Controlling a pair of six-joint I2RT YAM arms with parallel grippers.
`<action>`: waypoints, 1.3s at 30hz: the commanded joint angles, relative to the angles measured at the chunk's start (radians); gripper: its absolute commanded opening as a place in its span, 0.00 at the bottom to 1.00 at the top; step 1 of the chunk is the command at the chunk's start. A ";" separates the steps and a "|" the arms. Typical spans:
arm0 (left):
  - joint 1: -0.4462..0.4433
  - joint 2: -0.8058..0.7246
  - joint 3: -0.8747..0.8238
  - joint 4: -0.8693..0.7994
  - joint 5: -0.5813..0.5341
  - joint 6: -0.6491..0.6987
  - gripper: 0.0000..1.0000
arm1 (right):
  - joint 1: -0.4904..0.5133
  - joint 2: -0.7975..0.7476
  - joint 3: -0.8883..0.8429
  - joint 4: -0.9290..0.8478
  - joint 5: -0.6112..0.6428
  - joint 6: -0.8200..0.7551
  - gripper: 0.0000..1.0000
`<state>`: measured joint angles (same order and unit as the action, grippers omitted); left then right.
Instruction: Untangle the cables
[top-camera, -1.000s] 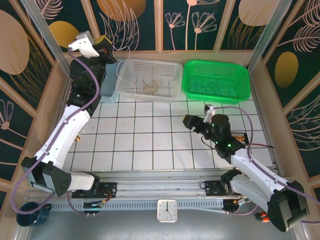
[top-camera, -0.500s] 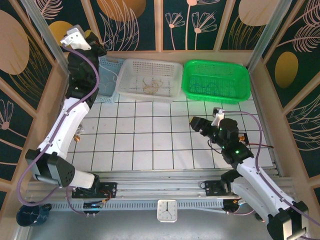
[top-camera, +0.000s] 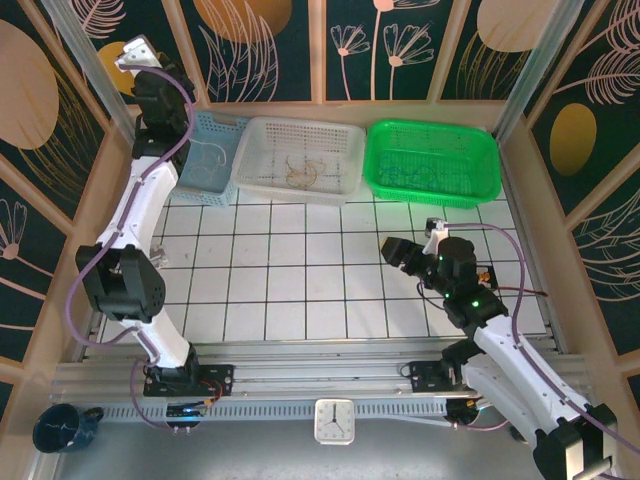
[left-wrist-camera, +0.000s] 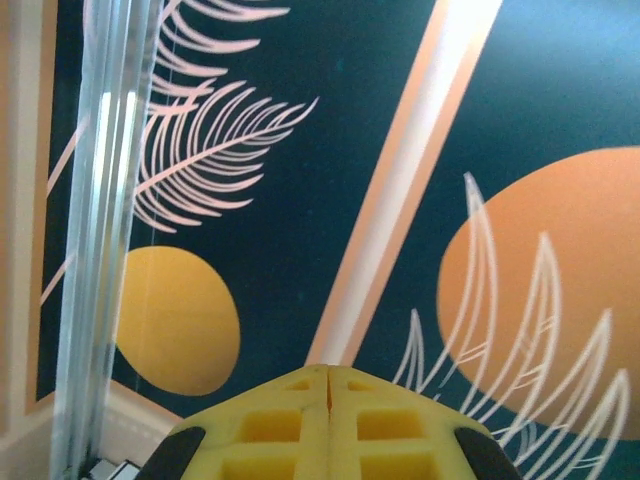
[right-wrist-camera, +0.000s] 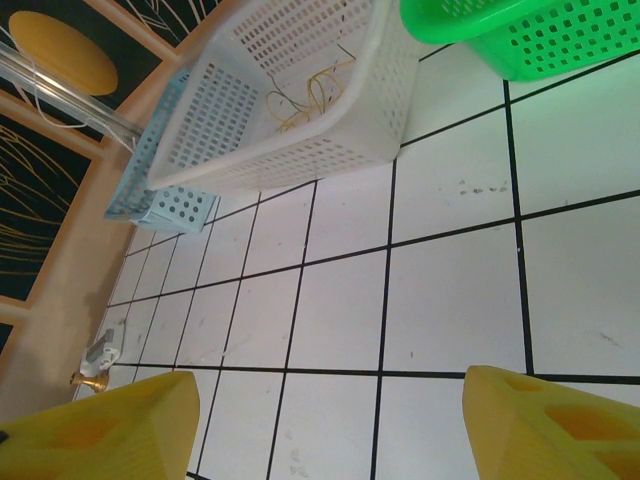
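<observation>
Left pincer (left-wrist-camera: 328, 385) is pressed closed on a thin white cable; right pincer (right-wrist-camera: 330, 415) gapes wide, with cables (right-wrist-camera: 310, 95) lying in a basket (right-wrist-camera: 300, 155) well ahead of it.

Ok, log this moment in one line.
left gripper: shut, high at back-left corner | right gripper: open, over tiles | yellowish cable: in white basket

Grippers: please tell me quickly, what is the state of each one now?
Left gripper: closed, fingers pressed together, a thin white cable held.
Right gripper: open, nothing between its fingers.
</observation>
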<state>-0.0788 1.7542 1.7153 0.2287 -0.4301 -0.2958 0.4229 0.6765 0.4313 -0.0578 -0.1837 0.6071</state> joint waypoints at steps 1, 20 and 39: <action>0.024 0.042 0.054 -0.039 0.000 -0.001 0.00 | -0.011 -0.002 0.033 -0.005 0.012 -0.020 0.70; 0.044 -0.003 -0.408 0.107 0.073 -0.022 0.00 | -0.026 -0.014 0.034 -0.037 0.018 -0.032 0.70; 0.043 0.086 -0.203 -0.067 0.275 -0.059 0.99 | -0.030 0.001 0.043 -0.022 0.020 -0.019 0.70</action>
<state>-0.0391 1.8515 1.4673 0.1944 -0.2062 -0.3309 0.4046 0.6765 0.4385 -0.0814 -0.1806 0.6003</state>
